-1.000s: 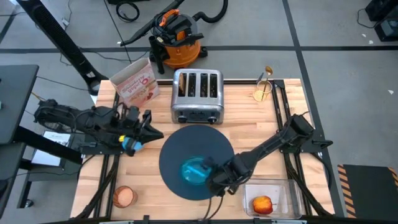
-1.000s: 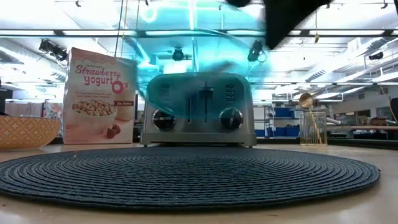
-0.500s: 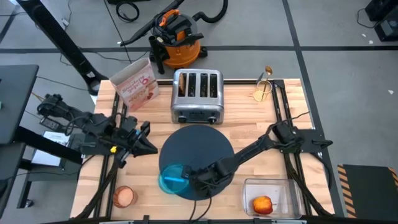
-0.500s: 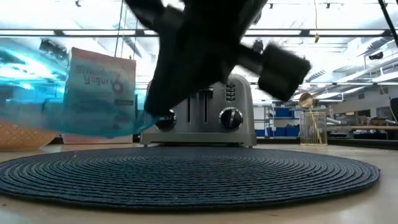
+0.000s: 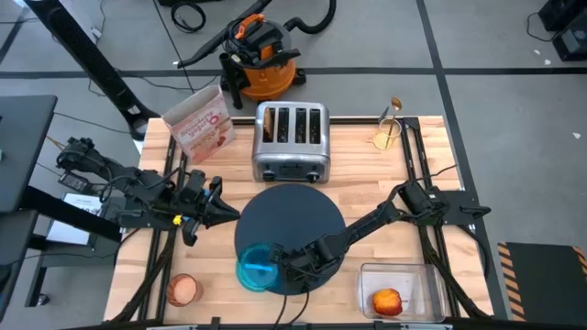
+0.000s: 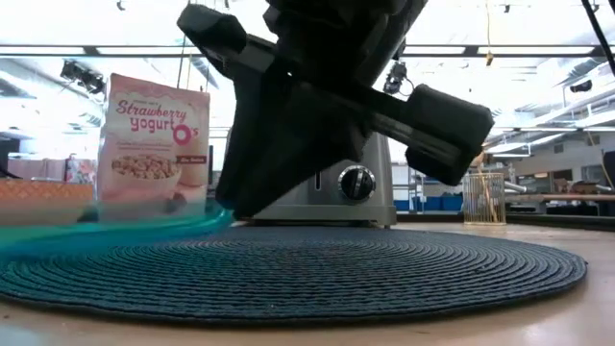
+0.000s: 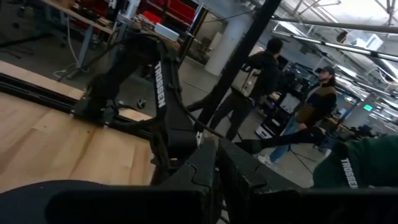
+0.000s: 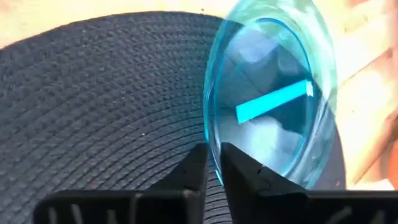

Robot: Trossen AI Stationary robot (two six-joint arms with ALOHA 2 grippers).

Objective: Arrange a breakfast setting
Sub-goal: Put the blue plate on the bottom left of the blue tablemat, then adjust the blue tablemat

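Observation:
A clear blue plate [image 5: 256, 269] lies low over the near left edge of the round dark slate-blue mat [image 5: 293, 220]. It also shows in the right wrist view [image 8: 273, 106] and in the low view [image 6: 106, 234]. My right gripper [image 5: 279, 266] is opening around the plate's rim. My left gripper [image 5: 229, 216] is shut and empty, left of the mat. The bowl stands at the near left. The red apple [image 5: 387, 301] lies in a clear tub. The gold spoon [image 5: 394, 108] stands in a holder at the far right. The toast does not show. My right gripper still has the plate's rim [image 8: 212, 155] between its two fingers, on the side toward the table's right. The fingers come low and slanting from the right. The plate sits nearly flat, close over the mat's left edge; whether it rests on the mat, I cannot tell.
The steel four-slot toaster [image 5: 291, 142] stands just beyond the mat. The pink-and-white cereal box [image 5: 199, 121] stands at the far left. The clear tub [image 5: 404, 289] is at the near right. People stand in the room beyond the table [image 7: 261, 74].
My right gripper has carried the plate from over the mat's near middle toward the table's left and down. The plate was tilted high over the mat and is now low and nearly flat at the mat's near left edge. My left gripper has shifted slightly toward the near edge.

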